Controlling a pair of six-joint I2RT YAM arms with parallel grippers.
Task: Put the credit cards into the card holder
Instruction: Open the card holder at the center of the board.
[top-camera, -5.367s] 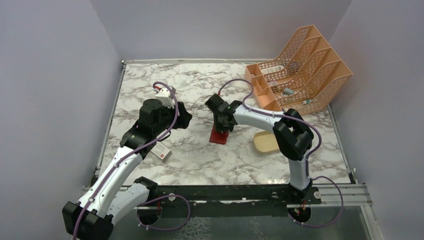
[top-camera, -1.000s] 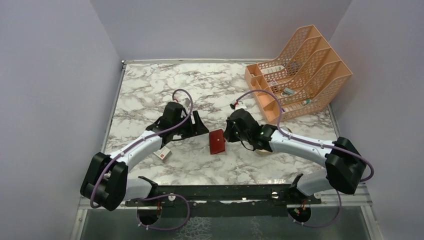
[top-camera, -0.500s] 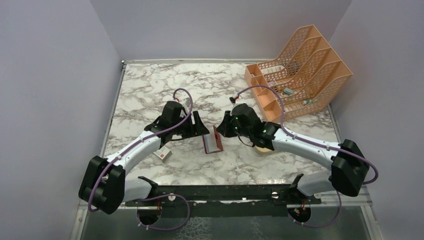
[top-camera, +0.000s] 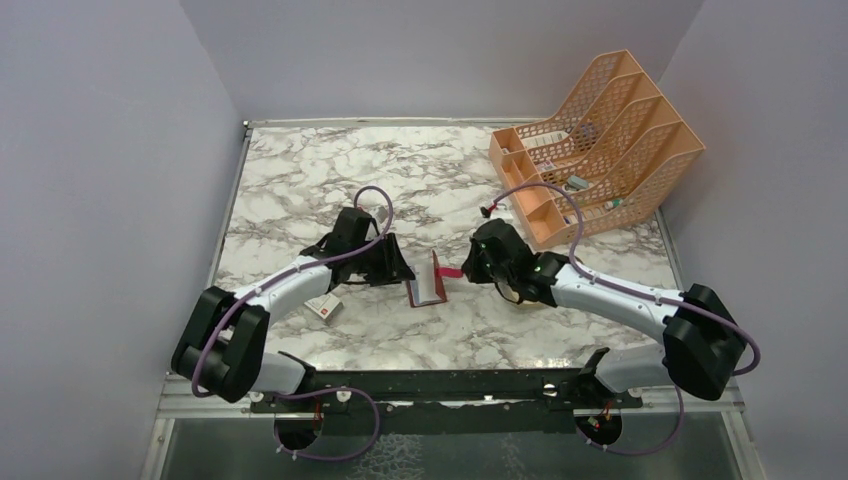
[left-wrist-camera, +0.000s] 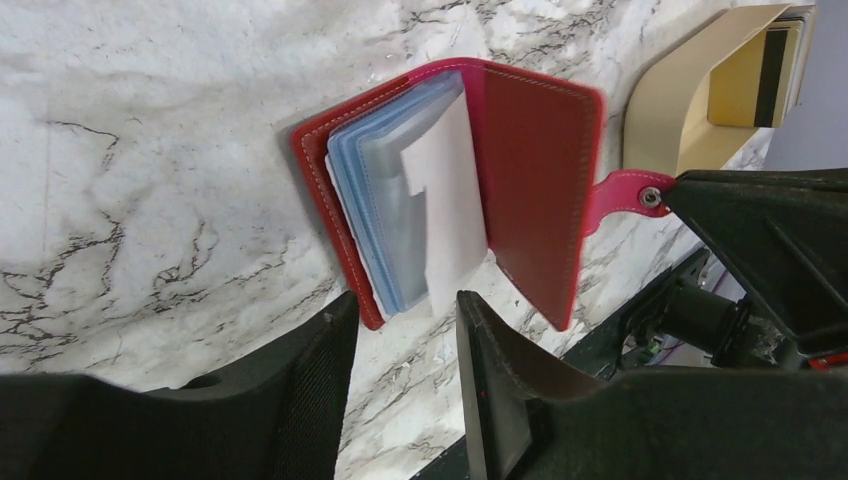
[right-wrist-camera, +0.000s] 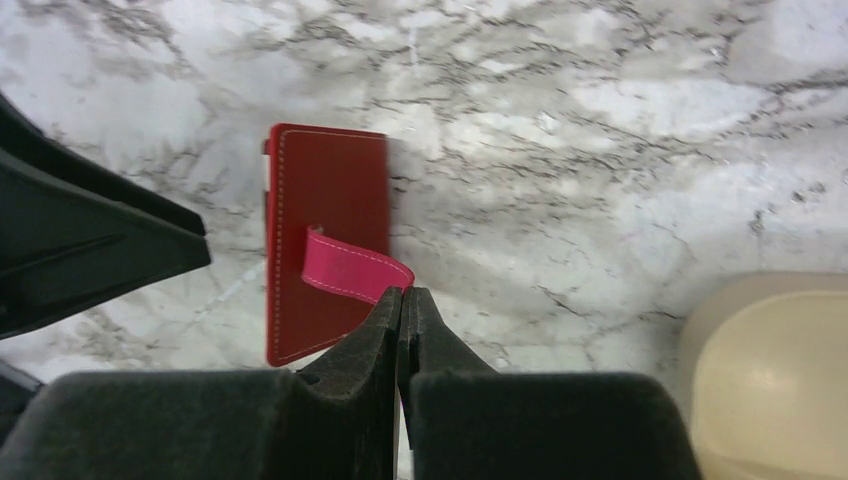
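The dark red card holder (top-camera: 425, 285) lies open on the marble table, its cover lifted. Clear sleeves and a white paper insert show inside it in the left wrist view (left-wrist-camera: 420, 200). My right gripper (right-wrist-camera: 403, 297) is shut on its pink snap tab (right-wrist-camera: 352, 270) and holds the cover (right-wrist-camera: 325, 215) up; in the top view it (top-camera: 462, 270) is just right of the holder. My left gripper (left-wrist-camera: 405, 315) is open and empty at the holder's near edge, on its left in the top view (top-camera: 400, 272). A gold-yellow credit card (left-wrist-camera: 738, 92) lies in the beige tray (left-wrist-camera: 680, 110). No blue card shows.
The beige tray (right-wrist-camera: 770, 380) sits just right of the holder, mostly under my right arm in the top view. A small white box with a red mark (top-camera: 322, 307) lies by the left arm. The orange mesh file rack (top-camera: 600, 140) stands at the back right.
One second ago the holder lay closed and flat. My right gripper has pulled the tab rightward and swung the cover open. My left gripper has moved slightly nearer the holder.
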